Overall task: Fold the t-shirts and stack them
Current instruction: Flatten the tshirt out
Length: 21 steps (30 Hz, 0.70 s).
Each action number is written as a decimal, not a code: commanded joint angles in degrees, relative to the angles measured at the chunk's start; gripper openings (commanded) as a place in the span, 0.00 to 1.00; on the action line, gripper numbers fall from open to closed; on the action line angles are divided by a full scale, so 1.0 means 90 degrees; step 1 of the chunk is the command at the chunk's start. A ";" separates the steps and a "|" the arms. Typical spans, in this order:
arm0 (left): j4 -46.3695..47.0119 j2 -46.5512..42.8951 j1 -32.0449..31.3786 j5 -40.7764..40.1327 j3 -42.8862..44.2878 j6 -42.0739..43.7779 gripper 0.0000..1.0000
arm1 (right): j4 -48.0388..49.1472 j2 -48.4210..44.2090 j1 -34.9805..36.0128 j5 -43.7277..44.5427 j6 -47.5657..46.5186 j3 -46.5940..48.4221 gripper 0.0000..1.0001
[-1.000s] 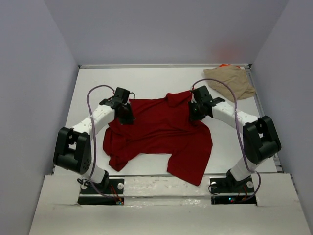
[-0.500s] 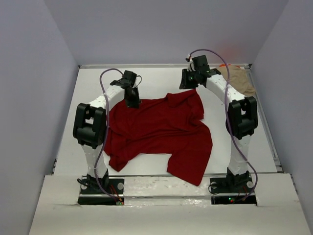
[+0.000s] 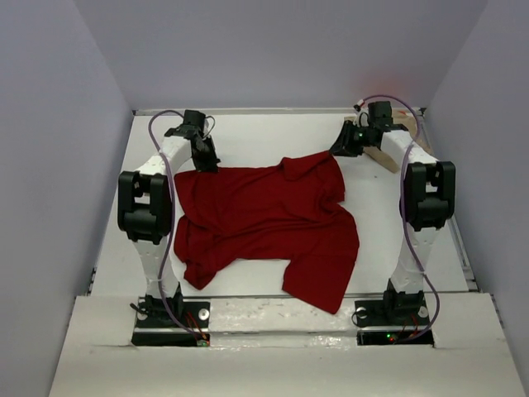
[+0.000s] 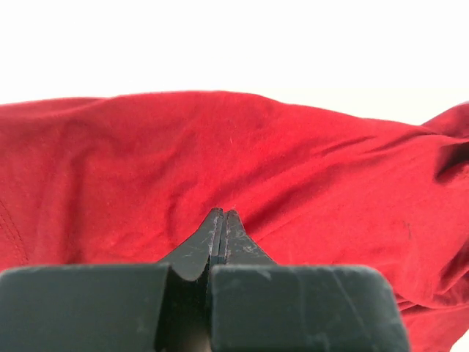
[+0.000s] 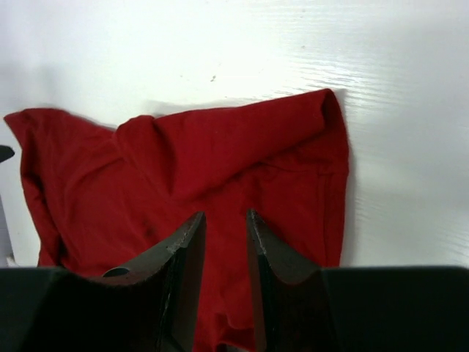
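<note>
The dark red t-shirt [image 3: 264, 223] is spread on the table [image 3: 264, 132]. Its far left edge is below the clenched left gripper [image 3: 205, 162]. The right gripper [image 3: 343, 150] is held parted and empty above its far right sleeve. The tan t-shirt [image 3: 383, 155] is seen in the far right corner.

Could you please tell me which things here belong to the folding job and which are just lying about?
Job in hand: dark red t-shirt; tan t-shirt, partly hidden; left claw, shut; right claw, open.
Just there: white table; purple cables.
</note>
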 commanded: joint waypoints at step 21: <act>-0.0349 0.0543 0.0196 -0.0268 0.0722 0.0157 0.00 | 0.0074 0.1634 -0.0564 -0.1133 -0.0074 0.1615 0.33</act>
